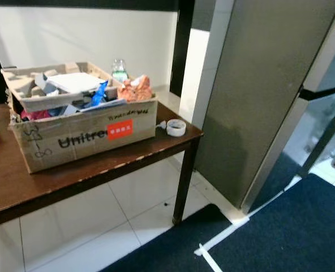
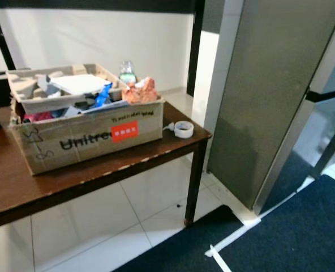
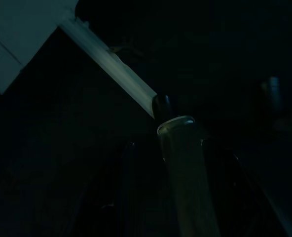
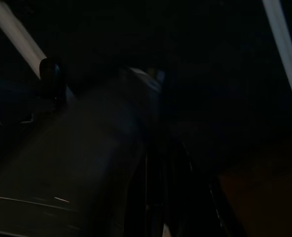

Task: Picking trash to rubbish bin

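A brown corrugated cardboard box (image 1: 82, 136) is sitting on the dark wooden tabletop (image 1: 20, 181), near its 3 o'clock end, and is holding the trash. Judged by look, the contents are light and soft: an orange-pink crumpled wrapper (image 1: 134, 89) is lying at the box's 2 o'clock corner, a blue plastic packet (image 1: 98, 94) is standing near the centre, and a grey moulded pulp tray (image 1: 29, 88) carrying a white flat sheet (image 1: 74, 82) is resting at 10 o'clock. A clear plastic bottle (image 1: 119, 69) is rising behind the wrapper at 1 o'clock; it is probably stiff and slippery, so its neck looks the better hold. The wrapper should crush easily and is likely best pinched at its raised top fold. A small white roll of tape (image 1: 176, 127) is lying on the tabletop just beside the box at 3 o'clock, apart from it.

The box front is reading "Unitree" in black, partly covered by a red label (image 1: 120, 130) whose white characters are too small to read; handwriting beside it is illegible.

Both wrist views are very dark; whether the left tool or the right tool is wide or narrow cannot be told. No rubbish bin can be made out.
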### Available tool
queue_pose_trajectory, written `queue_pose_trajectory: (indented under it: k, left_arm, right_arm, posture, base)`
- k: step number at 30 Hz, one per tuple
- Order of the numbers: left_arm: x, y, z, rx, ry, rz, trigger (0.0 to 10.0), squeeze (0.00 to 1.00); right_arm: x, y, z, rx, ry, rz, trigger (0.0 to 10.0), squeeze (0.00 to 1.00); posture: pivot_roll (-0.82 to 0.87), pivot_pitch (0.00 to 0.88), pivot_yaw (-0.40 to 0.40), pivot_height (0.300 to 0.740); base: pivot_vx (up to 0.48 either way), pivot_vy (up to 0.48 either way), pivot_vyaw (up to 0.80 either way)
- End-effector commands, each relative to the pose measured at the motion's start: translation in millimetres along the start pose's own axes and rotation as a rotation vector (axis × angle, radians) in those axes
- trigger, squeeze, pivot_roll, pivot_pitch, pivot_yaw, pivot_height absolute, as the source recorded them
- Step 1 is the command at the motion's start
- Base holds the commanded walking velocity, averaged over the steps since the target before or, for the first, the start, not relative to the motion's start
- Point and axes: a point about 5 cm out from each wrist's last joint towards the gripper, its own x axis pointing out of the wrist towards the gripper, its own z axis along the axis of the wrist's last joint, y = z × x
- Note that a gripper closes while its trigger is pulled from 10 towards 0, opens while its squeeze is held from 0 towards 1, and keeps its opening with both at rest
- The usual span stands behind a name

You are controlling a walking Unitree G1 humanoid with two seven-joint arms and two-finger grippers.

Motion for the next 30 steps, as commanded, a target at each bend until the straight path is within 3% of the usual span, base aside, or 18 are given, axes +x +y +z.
queue_pose_trajectory:
  k: [1,15,20,26,27,30]
  left_arm:
    - [-1.4,-2.2,-11.9,-0.004,0.039,-0.007,10.0,0.00]
    - [-0.4,-5.2,-6.1,0.001,0.021,-0.020,10.0,0.00]
    - [0.1,-9.4,-2.1,0.051,-0.004,-0.047,10.0,0.00]
    - [0.7,-9.3,1.9,-0.012,-0.013,-0.039,10.0,0.00]
    - [1.0,-10.0,4.5,-0.067,-0.024,-0.049,10.0,0.00]
    - [1.1,-10.4,8.5,-0.092,-0.049,-0.056,10.0,0.00]
  right_arm:
    - [-1.4,-4.9,-9.0,0.011,0.032,-0.013,10.0,0.00]
    - [-1.2,-4.2,-7.5,0.011,0.029,-0.013,10.0,0.00]
    - [-1.3,-3.8,-8.6,0.006,0.032,-0.012,10.0,0.00]
    - [-1.3,-4.1,-8.2,0.004,0.031,-0.014,10.0,0.00]
    - [-1.3,-4.3,-8.1,0.004,0.030,-0.014,10.0,0.00]
    - [-1.4,-4.4,-8.0,0.004,0.030,-0.014,10.0,0.00]
  posture:
    - [-0.08,0.137,-0.013,0.740]
    - [-0.08,0.137,-0.013,0.740]
    - [-0.08,0.138,-0.014,0.740]
    - [-0.08,0.136,-0.012,0.740]
    - [-0.08,0.134,-0.012,0.740]
    - [-0.08,0.134,-0.012,0.740]
  base:
    - [0.000,-0.435,0.00]
    - [0.000,-0.435,0.00]
    - [0.000,-0.423,0.00]
    - [0.000,-0.394,0.00]
    - [0.000,0.000,0.00]
    - [0.000,0.480,0.00]
